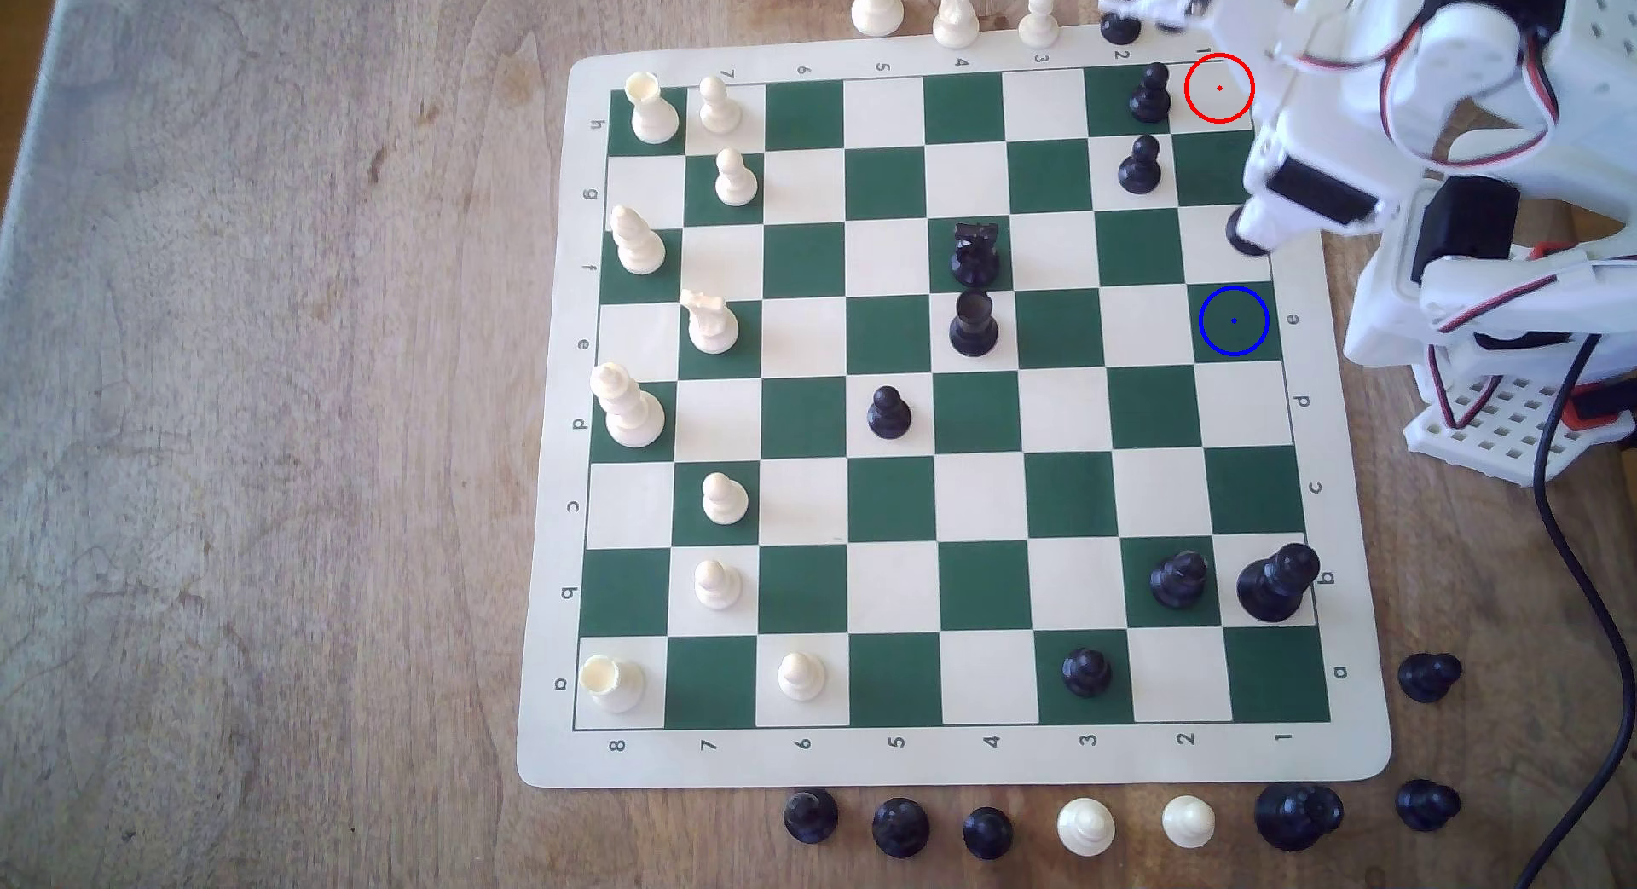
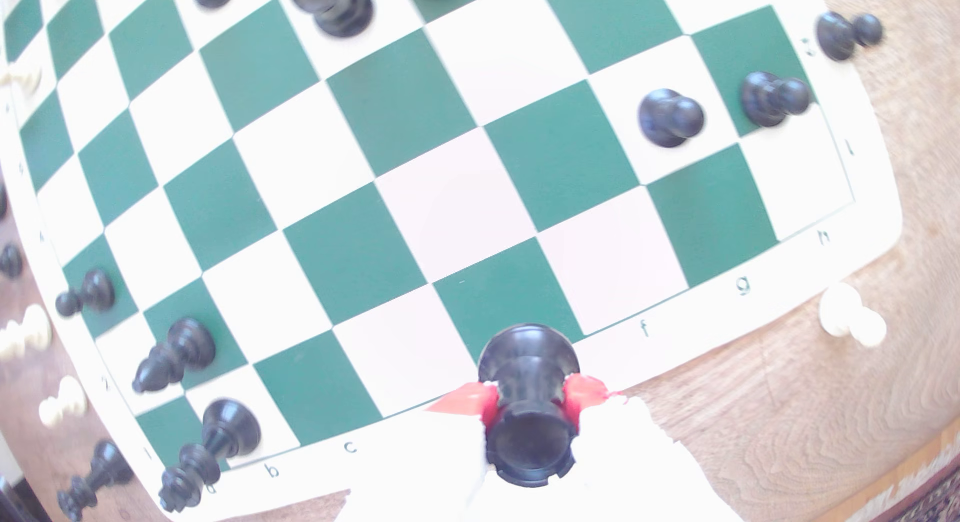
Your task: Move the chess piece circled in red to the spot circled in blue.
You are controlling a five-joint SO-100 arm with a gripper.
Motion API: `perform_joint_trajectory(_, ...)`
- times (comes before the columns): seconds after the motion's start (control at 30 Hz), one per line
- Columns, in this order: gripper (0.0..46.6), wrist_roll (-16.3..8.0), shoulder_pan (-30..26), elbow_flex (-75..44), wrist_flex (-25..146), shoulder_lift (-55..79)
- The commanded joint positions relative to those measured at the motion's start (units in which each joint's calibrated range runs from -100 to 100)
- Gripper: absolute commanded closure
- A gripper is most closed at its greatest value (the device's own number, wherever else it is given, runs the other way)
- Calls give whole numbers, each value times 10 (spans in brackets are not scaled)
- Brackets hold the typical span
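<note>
The chess piece (image 2: 527,397) is a black piece with a wide round base and a flat notched top, and my gripper (image 2: 527,410) is shut on its waist, red pads (image 2: 467,397) pressing from both sides. In the exterior view only its dark base (image 1: 1242,236) peeks out under the white gripper (image 1: 1256,221), over the cream square in row f at the board's right-hand edge. The red ring (image 1: 1219,88) surrounds a bare cream corner square. The spot (image 1: 1233,321), a dark green square with a blue ring, lies one square nearer the camera than the held piece and stands bare.
Two black pawns (image 1: 1150,92) (image 1: 1139,165) stand just left of the red ring's column. A black knight (image 1: 974,252) and rook (image 1: 973,322) sit mid-board. The arm's base (image 1: 1497,322) and a black cable (image 1: 1586,588) flank the board's right edge; captured pieces line the board's edges.
</note>
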Motion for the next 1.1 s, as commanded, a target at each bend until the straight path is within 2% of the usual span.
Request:
perform_joint_trajectory(0.0,460,-4,-48,56,-32,-38)
perform_joint_trajectory(0.37,462,-13,-63,164,-105,-32)
perform_joint_trajectory(1.07,464,-14,-35,239,-177,-5)
